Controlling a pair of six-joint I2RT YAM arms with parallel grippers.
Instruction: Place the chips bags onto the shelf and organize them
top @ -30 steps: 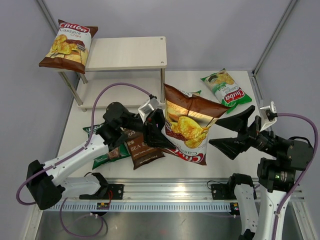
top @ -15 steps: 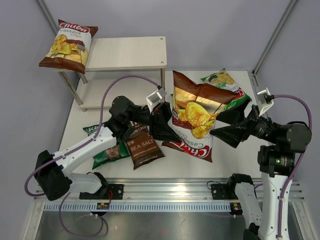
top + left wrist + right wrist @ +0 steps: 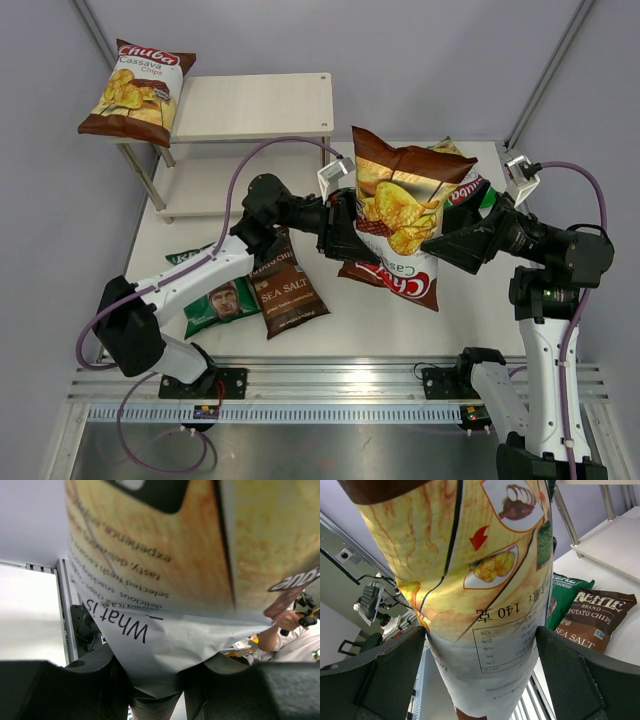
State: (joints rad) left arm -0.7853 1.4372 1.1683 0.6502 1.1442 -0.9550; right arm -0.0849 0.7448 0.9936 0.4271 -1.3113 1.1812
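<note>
Even, diffuse light from above fills the top view, bright and sharp, leaving only soft shadows on the table (image 3: pixel 330 320) beneath the shelf (image 3: pixel 260 105). The raised brown chips bag (image 3: pixel 400 215) shows pale glare along its creases. In the left wrist view its print is soft (too close for focus) and the left end effector (image 3: pixel 157 685) reads nearly black; the right wrist view keeps small print legible.

White table (image 3: pixel 350 322): shelf (image 3: pixel 262 105), Kettle bag (image 3: pixel 285 290), face bag (image 3: pixel 225 303)

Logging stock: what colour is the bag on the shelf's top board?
Brown and yellow Chuba bag; top external view shows it best.
</note>
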